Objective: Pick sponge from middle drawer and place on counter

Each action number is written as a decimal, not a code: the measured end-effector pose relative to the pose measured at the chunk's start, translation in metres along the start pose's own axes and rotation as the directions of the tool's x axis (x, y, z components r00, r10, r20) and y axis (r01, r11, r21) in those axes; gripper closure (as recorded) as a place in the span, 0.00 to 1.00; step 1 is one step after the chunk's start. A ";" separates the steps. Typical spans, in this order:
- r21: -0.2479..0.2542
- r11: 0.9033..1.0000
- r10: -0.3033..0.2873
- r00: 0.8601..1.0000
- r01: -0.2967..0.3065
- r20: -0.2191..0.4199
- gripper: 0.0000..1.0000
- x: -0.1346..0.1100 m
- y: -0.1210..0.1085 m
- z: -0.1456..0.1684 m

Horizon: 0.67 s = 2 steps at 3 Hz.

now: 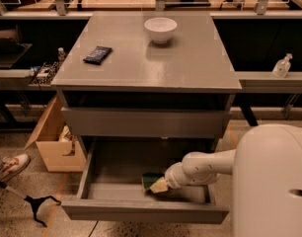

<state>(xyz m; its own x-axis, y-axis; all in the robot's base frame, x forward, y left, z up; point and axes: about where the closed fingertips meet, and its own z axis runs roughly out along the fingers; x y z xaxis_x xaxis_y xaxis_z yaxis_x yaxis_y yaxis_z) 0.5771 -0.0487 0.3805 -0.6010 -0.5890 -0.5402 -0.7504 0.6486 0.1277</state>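
Observation:
The middle drawer [141, 214] is pulled open at the bottom of the grey cabinet. The sponge [152, 179], dark green with a pale yellow layer, lies on the drawer floor near the front, about the middle. My gripper [162, 185] reaches into the drawer from the right on a white arm, and its tip is right at the sponge's right side. The end of the arm hides where the two meet. The counter [190, 63] is the broad grey top of the cabinet above.
A white bowl [160, 29] and a flat black packet [97, 54] sit on the counter. A closed drawer front [146, 122] is above the open drawer. A cardboard box [52, 149] and a person's shoe [12, 164] are on the left. My white body [274, 181] fills the lower right.

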 end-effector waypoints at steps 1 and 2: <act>-0.038 0.999 -0.034 0.994 0.038 0.101 1.00 -0.022 0.008 -0.030; -0.087 0.990 -0.086 0.969 0.109 0.232 1.00 -0.049 0.025 -0.079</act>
<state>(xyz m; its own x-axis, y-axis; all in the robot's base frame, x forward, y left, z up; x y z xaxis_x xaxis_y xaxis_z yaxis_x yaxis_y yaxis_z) 0.5662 -0.0420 0.4758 -0.4537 -0.5150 -0.7272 -0.8325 0.5361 0.1397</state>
